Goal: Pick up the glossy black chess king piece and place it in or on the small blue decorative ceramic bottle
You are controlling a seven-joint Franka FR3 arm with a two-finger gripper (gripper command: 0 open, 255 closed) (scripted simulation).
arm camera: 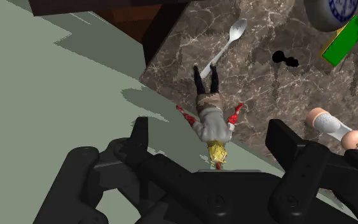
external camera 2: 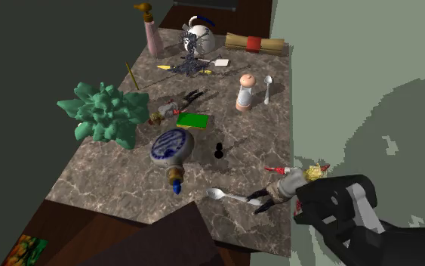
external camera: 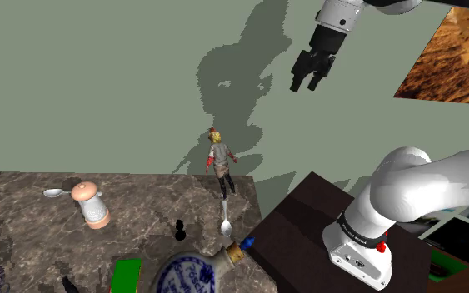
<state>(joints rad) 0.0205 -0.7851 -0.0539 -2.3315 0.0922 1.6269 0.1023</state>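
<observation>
our gripper (external camera: 305, 81) hangs high, fingers (arm camera: 139, 133) spread and empty, over a doll (external camera: 221, 162) at the edge of the counter (external camera: 141, 216), while the black chess king (external camera: 179, 230) sits well apart from it, near the blue-and-white bottle (external camera: 192, 273) and a spoon (external camera: 225, 223). we judge a careless descent could clip the doll or spoon, or tip the tiny king. since the bottle lies on its side, the king may roll off its rounded belly.
</observation>
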